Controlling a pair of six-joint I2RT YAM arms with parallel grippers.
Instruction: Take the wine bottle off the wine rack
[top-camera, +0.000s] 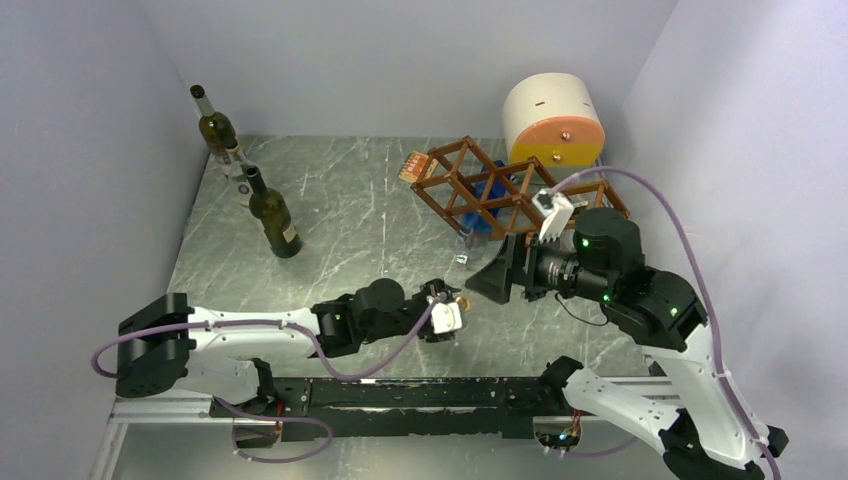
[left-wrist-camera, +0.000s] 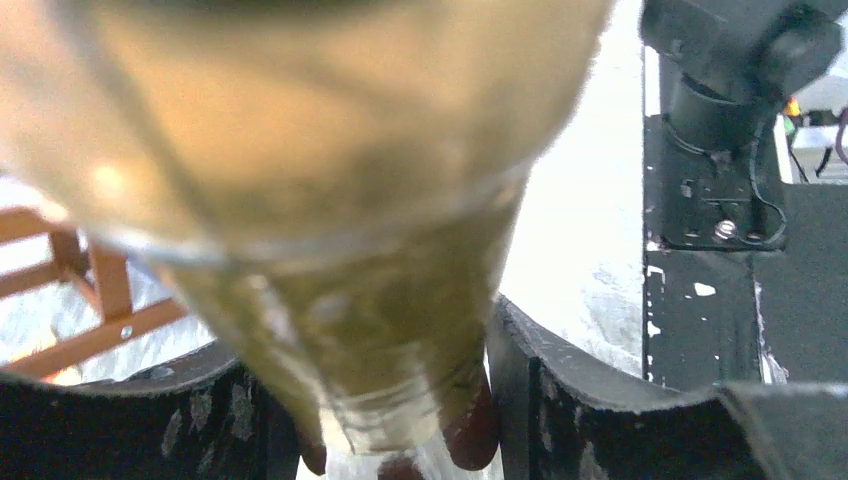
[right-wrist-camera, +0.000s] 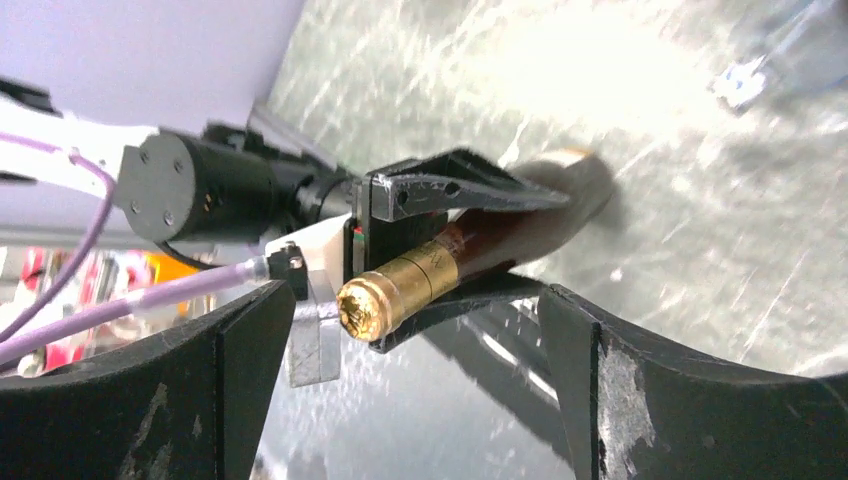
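The wine bottle (right-wrist-camera: 430, 275), dark with a gold foil cap, is held above the table by the neck in my left gripper (right-wrist-camera: 500, 240), which is shut on it. In the left wrist view the bottle (left-wrist-camera: 340, 200) fills the frame between the fingers (left-wrist-camera: 580, 400). From above, only its gold tip (top-camera: 463, 300) shows past the left gripper (top-camera: 452, 300). My right gripper (right-wrist-camera: 410, 380) stands open, higher than the cap and not touching it. From above, it (top-camera: 495, 278) faces the left gripper. The reddish-brown wine rack (top-camera: 480, 185) lies behind them, with a corner (left-wrist-camera: 100, 300) in the left wrist view.
Two dark bottles (top-camera: 215, 125) (top-camera: 272, 212) stand upright at the back left. A cream-and-orange cylinder (top-camera: 555, 120) sits behind the rack, and a blue object (top-camera: 490, 200) lies under the lattice. Grey walls close in the table on three sides.
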